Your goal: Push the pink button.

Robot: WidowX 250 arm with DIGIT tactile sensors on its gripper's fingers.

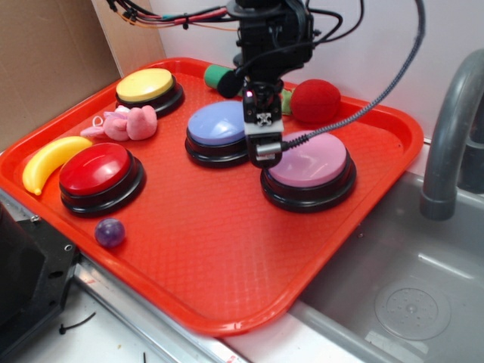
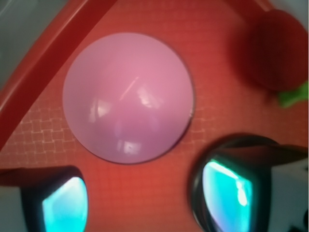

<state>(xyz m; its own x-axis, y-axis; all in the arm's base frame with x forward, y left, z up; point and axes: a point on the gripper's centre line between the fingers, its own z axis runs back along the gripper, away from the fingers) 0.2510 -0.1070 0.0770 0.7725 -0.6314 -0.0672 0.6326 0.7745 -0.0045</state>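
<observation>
The pink button (image 1: 310,163), a light-pink dome on a black base, sits at the right of the red tray (image 1: 227,321). My gripper (image 1: 265,153) hangs over the tray just off the button's left edge, between it and the lavender button (image 1: 219,125). In the wrist view the pink button (image 2: 128,96) fills the upper middle. My gripper (image 2: 145,203) is open there. Its two cyan-lit fingertips (image 2: 65,208) stand wide apart at the bottom, with only bare tray (image 2: 145,188) between them, just short of the dome's rim.
On the tray are also a red button (image 1: 98,170), a yellow button (image 1: 146,85), a toy banana (image 1: 49,160), a pink plush toy (image 1: 128,123), a small purple ball (image 1: 110,232) and a red ball (image 1: 315,100). A sink (image 1: 423,302) and faucet (image 1: 454,128) lie to the right.
</observation>
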